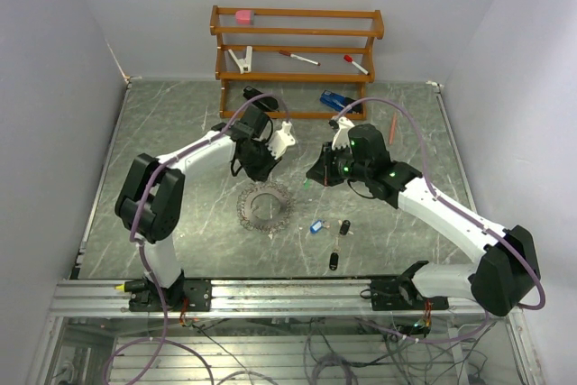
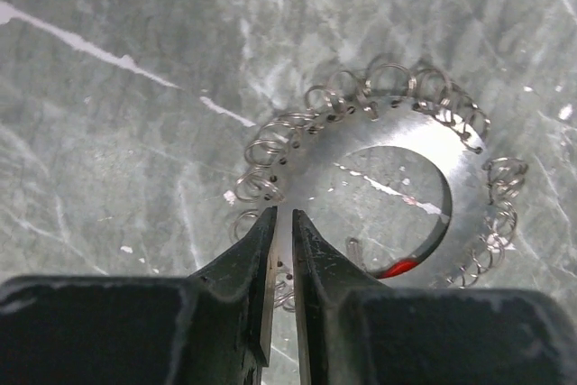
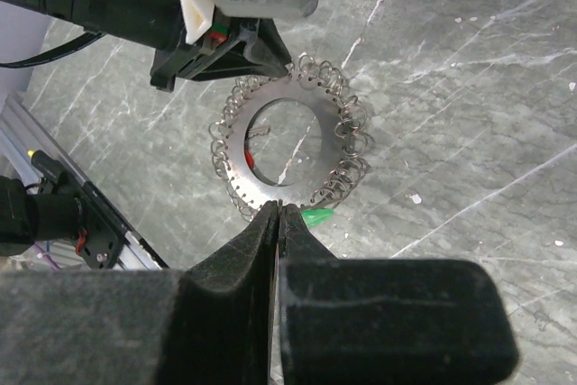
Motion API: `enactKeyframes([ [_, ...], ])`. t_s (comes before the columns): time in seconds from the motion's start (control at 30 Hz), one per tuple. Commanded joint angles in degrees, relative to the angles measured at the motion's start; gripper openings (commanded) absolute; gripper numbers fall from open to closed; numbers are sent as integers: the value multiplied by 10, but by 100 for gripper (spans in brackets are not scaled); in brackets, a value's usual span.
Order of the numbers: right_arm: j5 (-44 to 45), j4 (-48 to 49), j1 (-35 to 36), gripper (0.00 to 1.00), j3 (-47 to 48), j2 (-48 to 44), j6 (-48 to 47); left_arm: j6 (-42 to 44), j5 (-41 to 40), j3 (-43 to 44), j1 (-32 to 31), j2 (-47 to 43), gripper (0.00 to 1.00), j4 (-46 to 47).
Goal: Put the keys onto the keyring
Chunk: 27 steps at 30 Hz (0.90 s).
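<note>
Evidently we are at the threading step for the first key. The keyring lies flat on the grey marbled tabletop. Small wire loops hang all round its rim, and the red tag shows at the inner edge of its hollow.

Our left gripper stands over the ring's far rim. Its fingers are a thin slit apart, with pale metal showing in the slit. We cannot tell whether they pinch the plate or merely straddle it.

Our right gripper is clenched tight well above the table, off to the right of the ring. The green key pokes sideways from its tips, so we judge it pinched there. The blue key and the two black keys lie on the table to the ring's right, apart from it.

To do this well, we would first make sure the ring is pinned, since a light plate is likely to slide when pushed. Then we would pick a single loop on the side facing the right gripper. We would line the key's hole up with that loop's open end and feed it in slowly. The key could twist in such a narrow pinch.
</note>
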Motion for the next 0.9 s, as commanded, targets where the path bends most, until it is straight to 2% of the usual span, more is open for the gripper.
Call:
enactKeyframes([
  [0.0, 2, 8, -4, 0, -7, -13, 2, -53, -81, 7, -3, 18, 23, 20],
  [0.2, 2, 6, -5, 0, -6, -11, 0, -74, -113, 10, -12, 25, 23, 25],
  [0.5, 1, 8, -6, 0, -9, -9, 3, -102, -93, 37, -25, 32, 24, -10],
  [0.6, 1, 9, -6, 0, -10, -9, 1, -107, -103, 41, -33, 29, 30, -12],
  [0.7, 2, 4, -7, 0, -7, -10, -1, -109, -109, 33, -38, 29, 44, -6],
  [0.87, 2, 2, -9, 0, -8, -14, -3, -116, -117, 29, -43, 41, 45, 0],
])
